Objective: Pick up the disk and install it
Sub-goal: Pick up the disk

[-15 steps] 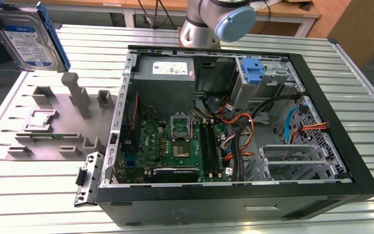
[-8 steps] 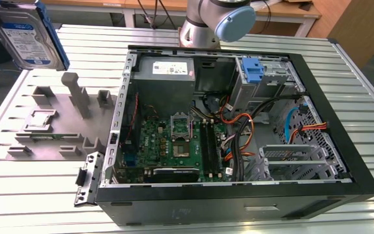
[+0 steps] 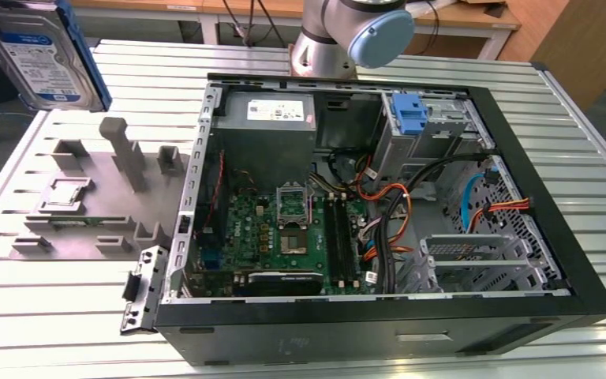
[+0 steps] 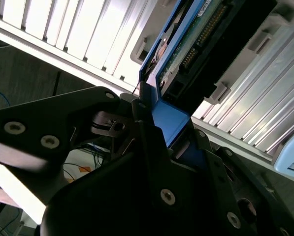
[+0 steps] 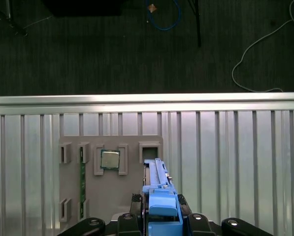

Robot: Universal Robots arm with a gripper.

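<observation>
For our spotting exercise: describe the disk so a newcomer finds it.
Start at the open computer case, then the grey tray on the exterior view's left. The disk hangs above it: a labelled silver drive in a blue frame, unlike the case's empty blue bracket.

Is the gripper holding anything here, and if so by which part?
Yes: the gripper holds the disk, clamped on one end of its blue carrier.

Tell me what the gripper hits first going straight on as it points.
Likely the grey fixture tray below; the gripper, holding the disk, points down at it. Depth unclear.
</observation>
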